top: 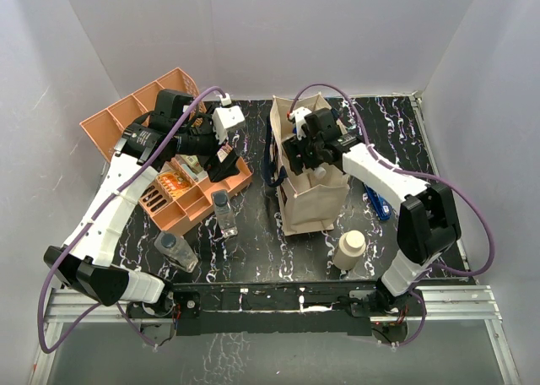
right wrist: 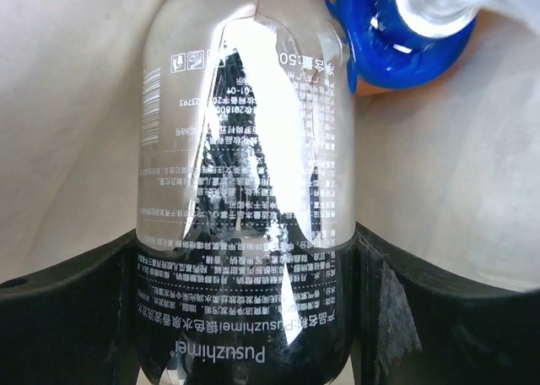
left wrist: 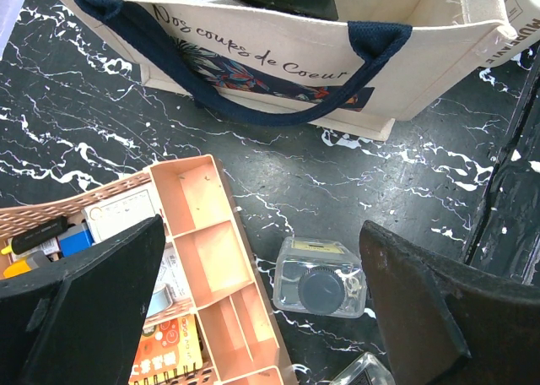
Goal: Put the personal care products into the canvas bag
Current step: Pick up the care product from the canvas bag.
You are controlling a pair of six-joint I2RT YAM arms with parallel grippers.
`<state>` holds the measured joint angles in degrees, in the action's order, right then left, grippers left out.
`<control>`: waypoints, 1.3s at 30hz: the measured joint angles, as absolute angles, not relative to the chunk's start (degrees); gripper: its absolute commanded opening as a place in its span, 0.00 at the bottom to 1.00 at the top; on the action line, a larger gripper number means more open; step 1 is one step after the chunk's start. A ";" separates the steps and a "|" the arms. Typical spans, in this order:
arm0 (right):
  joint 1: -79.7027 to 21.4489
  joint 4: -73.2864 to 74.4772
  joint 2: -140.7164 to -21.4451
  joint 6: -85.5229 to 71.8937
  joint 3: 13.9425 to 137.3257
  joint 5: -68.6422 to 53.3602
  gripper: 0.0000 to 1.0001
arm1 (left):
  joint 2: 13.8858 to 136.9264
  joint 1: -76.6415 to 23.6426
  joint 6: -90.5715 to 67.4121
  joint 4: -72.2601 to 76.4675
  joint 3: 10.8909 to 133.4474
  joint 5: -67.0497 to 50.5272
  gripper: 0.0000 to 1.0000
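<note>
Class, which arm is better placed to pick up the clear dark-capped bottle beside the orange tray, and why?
Left. The left gripper hangs open right above the clear bottle; the right gripper is in the canvas bag, shut on a silvery bottle.

The place was a robotics lab test cell. Plain white panels (top: 253, 30) boxed in a black marbled table (top: 253, 250) on three sides. Two robot arms (top: 110, 208) were bolted to a metal rail frame (top: 278, 305) at its near edge, with purple cables (top: 472, 220) looping off them. A canvas bag (top: 308, 199) and bottles (top: 224, 214) stood on the table like test props.
</note>
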<state>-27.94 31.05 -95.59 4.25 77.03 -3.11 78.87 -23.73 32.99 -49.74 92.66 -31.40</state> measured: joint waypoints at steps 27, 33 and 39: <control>-26.06 35.81 -91.13 5.04 84.23 -2.81 0.08 | 78.94 -23.73 32.27 -47.90 92.66 -31.27 0.95; -23.38 38.06 -88.12 6.00 85.38 -7.97 0.08 | 82.04 -23.73 31.20 -43.42 94.72 -31.31 0.96; -22.00 41.15 -83.57 9.34 89.45 -14.28 0.08 | 87.79 -24.23 31.88 -39.83 98.96 -32.03 0.96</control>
<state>-22.00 41.15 -83.57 9.34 89.45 -14.28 87.79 -24.23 31.88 -39.83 98.96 -32.03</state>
